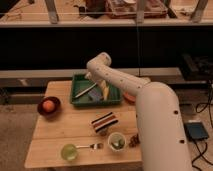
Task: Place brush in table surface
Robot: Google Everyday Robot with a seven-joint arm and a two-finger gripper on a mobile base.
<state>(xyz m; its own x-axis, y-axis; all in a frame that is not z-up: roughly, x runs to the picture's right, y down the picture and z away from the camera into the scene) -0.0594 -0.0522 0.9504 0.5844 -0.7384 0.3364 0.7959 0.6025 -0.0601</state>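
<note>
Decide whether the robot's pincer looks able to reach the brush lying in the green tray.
Probably yes: the pincer hangs open over the green tray, close above the brush, and nothing covers the brush's handle.
</note>
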